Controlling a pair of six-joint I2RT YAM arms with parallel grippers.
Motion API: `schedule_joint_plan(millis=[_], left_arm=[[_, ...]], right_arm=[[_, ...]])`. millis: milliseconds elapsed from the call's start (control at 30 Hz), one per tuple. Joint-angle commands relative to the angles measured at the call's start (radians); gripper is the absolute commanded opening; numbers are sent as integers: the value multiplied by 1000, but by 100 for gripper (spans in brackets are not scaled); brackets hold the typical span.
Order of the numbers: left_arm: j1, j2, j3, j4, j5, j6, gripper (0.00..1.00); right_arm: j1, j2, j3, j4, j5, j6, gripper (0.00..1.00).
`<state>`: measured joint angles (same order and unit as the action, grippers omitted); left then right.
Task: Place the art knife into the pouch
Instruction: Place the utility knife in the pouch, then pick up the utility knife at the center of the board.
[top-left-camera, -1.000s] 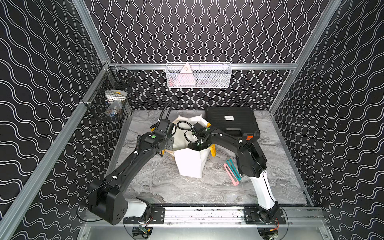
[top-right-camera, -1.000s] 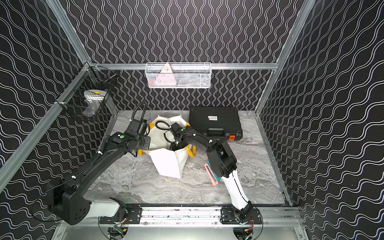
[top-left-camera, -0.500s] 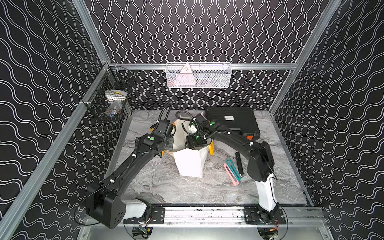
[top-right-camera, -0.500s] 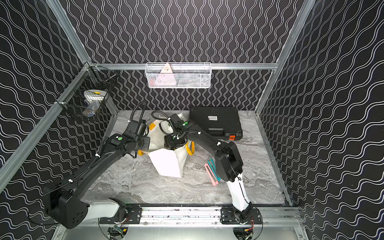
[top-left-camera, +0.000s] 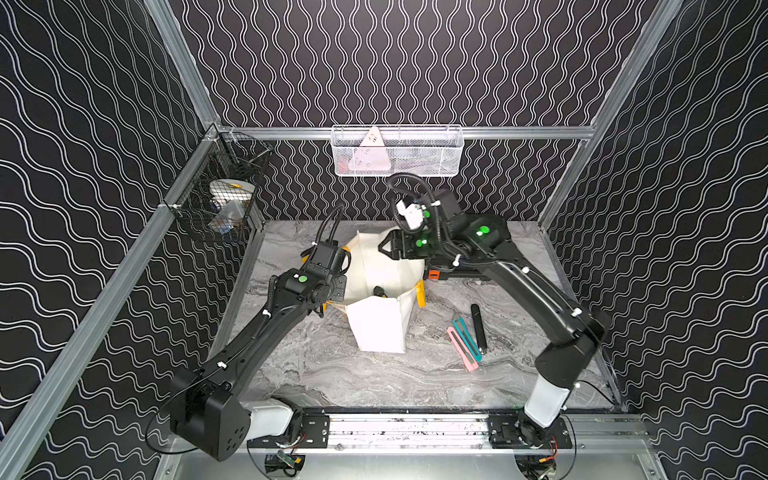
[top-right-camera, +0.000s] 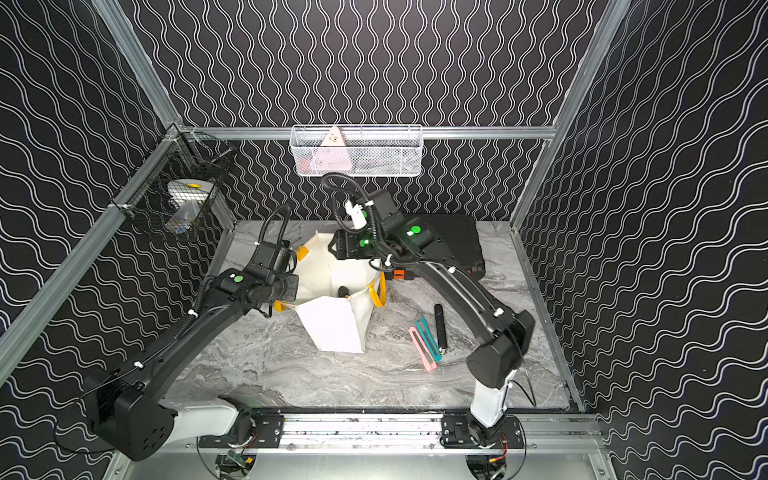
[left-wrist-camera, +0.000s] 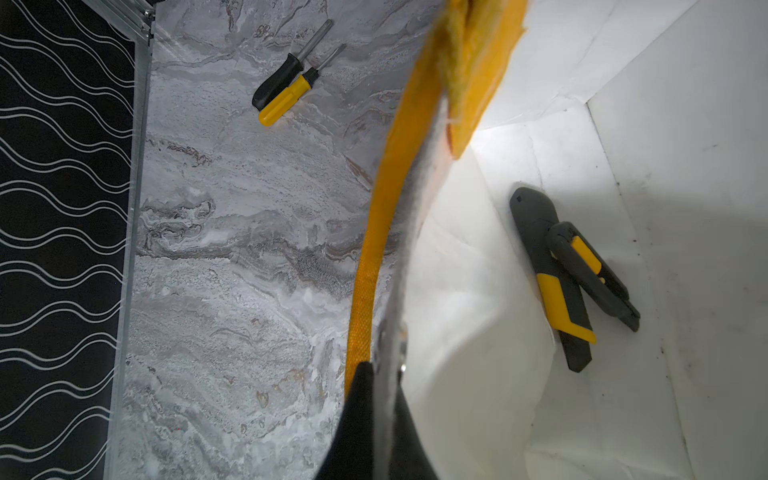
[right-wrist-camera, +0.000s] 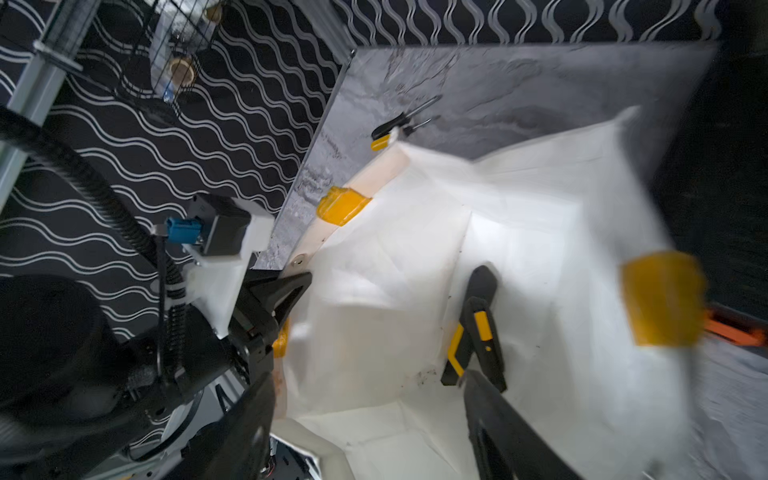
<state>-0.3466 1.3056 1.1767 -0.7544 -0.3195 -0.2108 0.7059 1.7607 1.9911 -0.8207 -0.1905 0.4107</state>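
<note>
left wrist view: the left gripper is seen clamped on the rim of the pouch, the white fabric pinched between closed jaws, with a yellow handle running just beside the grip. the art knife, slim, grey with a yellow slider, is found lying on the floor of the pouch, crossed over a wider grey-and-yellow cutter and touching it. two screwdrivers, one black-handled and one yellow-handled, are noted side by side on the marble table, outside the pouch. right wrist view: the right gripper is held above the open mouth of the pouch, jaws spread wide, nothing between them; the frame is partly motion-blurred. both knives are visible below it on the white floor. in both top views the pouch is seen standing upright near the middle of the table, mouth held open, with the left gripper at its rim on the robot's left and the right gripper over its far edge. a pink cutter, a teal cutter and a black pen-shaped tool are recorded lying close together on the table to the robot's right of the pouch. a black case is largely hidden behind the right arm.
</note>
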Motion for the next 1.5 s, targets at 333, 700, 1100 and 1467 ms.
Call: schedule_joint_plan(millis=[333,700,1100,1467], left_arm=[[0,-15,0,16,-64,1,0],[0,-24,3,16,-49,7,0],[-12,-26,-1,16,-39,10,0],[-17,-25,-2,17,-33,12,0]], right_arm=[[-244,-298,-376,-24,107,67,75],[-353,-387,-777,48,163,166,72],[-387,-371,-1048,195,171,251,60],[-440,-293,-1127,248,184,238,58]])
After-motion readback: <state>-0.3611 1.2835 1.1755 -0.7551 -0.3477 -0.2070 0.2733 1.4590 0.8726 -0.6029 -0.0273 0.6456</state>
